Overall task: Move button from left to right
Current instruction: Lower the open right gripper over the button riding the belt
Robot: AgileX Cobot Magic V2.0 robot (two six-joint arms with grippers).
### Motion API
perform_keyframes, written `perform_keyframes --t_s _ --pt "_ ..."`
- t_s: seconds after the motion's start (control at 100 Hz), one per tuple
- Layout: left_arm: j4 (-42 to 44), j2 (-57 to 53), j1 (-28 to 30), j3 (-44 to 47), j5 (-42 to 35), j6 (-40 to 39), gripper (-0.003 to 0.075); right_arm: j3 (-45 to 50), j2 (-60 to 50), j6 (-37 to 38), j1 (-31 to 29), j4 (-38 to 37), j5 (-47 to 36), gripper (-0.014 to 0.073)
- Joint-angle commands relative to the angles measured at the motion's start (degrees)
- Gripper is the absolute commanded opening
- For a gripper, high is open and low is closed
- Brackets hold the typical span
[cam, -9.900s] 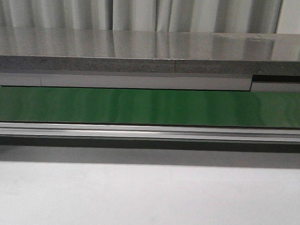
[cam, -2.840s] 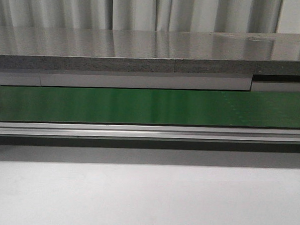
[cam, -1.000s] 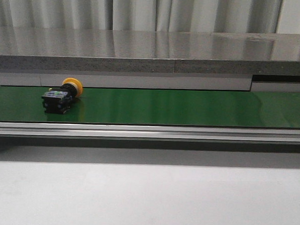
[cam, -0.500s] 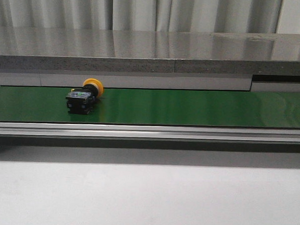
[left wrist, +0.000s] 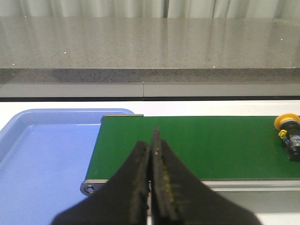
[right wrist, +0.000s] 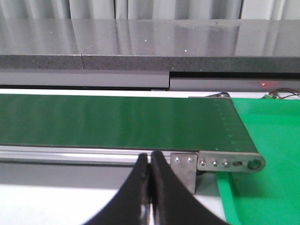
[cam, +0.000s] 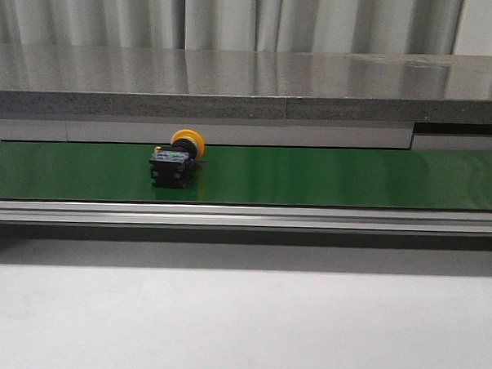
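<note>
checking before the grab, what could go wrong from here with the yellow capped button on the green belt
The yellow-capped black push-button lies on its side on the green conveyor belt, so it may roll or skew when gripped. Both the left gripper and the right gripper are shut and must open first. Left unpicked, it could ride off the belt's right end.

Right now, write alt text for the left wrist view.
The shut black left tool hangs before a green conveyor belt, holding nothing. A yellow-capped push-button switch lies on the belt at the picture's edge, and a blue tray sits off the belt's end.
</note>
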Motion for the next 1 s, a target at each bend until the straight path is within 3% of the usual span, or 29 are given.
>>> perform_keyframes --t_s 0.0,0.25,0.46,0.75,0.99 --pt "-0.7 0.4 -0.5 -1.5 -5.2 -0.1 -0.0020 -0.9 -1.1 0.0 0.1 -0.2 -8.4 -0.0067" --pt "-0.7 0.4 -0.5 -1.5 -5.2 -0.1 -0.0020 -7.0 -0.5 0.0 0.1 0.2 -9.0 -0.0067" --pt "-0.7 0.4 -0.5 -1.5 -5.2 -0.1 -0.0020 -20.1 7.1 0.0 0.1 0.2 4.8 -0.0067" --pt "-0.7 0.4 -0.5 -1.5 -5.2 -0.1 -0.0020 -41.2 29.1 0.0 0.1 0.2 30.6 -0.0067" --pt "-0.7 0.4 -0.5 -1.5 -5.2 -0.1 -0.0020 -50.1 42.4 0.0 0.1 1.0 32.6 -0.0067"
